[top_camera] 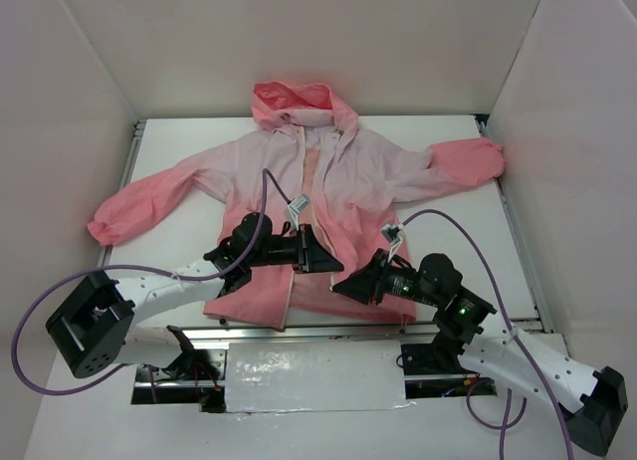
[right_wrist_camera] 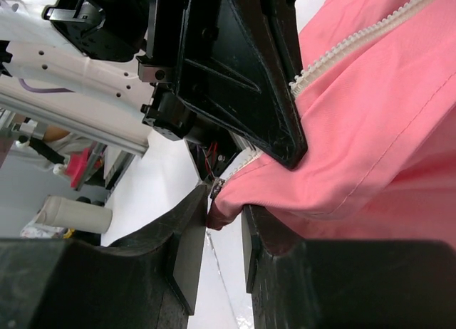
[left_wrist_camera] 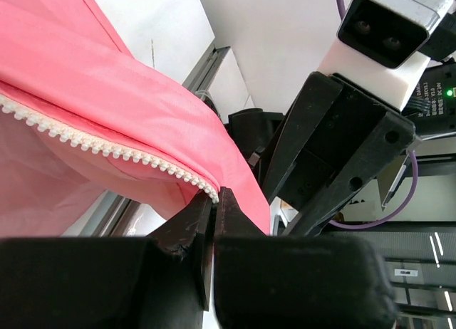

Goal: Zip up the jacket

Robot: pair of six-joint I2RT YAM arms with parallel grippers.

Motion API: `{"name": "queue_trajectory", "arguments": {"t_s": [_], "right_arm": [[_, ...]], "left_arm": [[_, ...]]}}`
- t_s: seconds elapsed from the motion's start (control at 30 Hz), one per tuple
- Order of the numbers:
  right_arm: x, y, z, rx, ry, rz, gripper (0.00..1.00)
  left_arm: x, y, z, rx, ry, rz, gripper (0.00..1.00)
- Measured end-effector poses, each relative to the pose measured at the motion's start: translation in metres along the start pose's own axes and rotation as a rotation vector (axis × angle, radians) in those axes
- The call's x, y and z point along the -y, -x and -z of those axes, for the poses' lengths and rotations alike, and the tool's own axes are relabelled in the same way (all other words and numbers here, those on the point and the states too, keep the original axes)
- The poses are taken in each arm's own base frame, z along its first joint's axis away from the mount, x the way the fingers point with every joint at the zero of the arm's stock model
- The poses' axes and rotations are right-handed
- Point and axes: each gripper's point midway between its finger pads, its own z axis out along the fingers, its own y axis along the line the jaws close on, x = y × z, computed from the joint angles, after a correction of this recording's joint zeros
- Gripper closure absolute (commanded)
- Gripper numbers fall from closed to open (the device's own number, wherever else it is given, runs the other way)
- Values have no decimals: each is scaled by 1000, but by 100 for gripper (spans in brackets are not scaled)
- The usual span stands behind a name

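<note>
Thin, smooth jacket (top_camera: 348, 181) flat on white table (top_camera: 199, 136), hood at 12 o'clock, pale pink chest fading to coral hem at 6. I see left gripper (left_wrist_camera: 214, 202) pinched tight near end of white toothed zipper (left_wrist_camera: 107, 149). Right gripper (right_wrist_camera: 225, 215) at narrow gap, coral hem corner between tips; can't tell if clamped.

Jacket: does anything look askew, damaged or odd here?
Nothing damaged. The jacket lies spread with its front open; only one of its two lower front corners looks bunched, pinched by the left gripper near where the zipper ends, with the right gripper at its tip.
</note>
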Motion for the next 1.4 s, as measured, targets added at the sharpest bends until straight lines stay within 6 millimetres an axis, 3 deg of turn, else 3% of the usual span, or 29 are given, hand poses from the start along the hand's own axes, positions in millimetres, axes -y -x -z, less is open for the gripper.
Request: {"name": "queue_trajectory", "arguments": {"t_s": [0.27,0.5,0.53,0.67,0.9,1.23,1.27,1.4], "right_arm": [[2,-3,1,-1,-2,-26,66],[4,-7,0,-19,-5,-32,54],[4,-8,0,-23,-5,-33,49],[7,-11,-1,-36,-16,-36,47],[11,-14,-1,-52,-27,-40,61],[8,-20,-2,-83,-8,-44,72],[8,-20,-2,-86,-5,-43,75],[8,-23,-2,-101,0,-38,100]], "left_arm": [[0,-1,0,-4,-5,-26,100],[2,-4,1,-25,-27,-74,100],[3,-5,1,-32,-32,-79,100],[8,-9,3,-58,-59,-90,100],[13,-14,2,-95,-99,-116,100],[10,-14,-1,-115,-90,-134,100],[10,-14,-2,-120,-90,-134,100],[6,-18,-4,-146,-86,-140,100]]}}
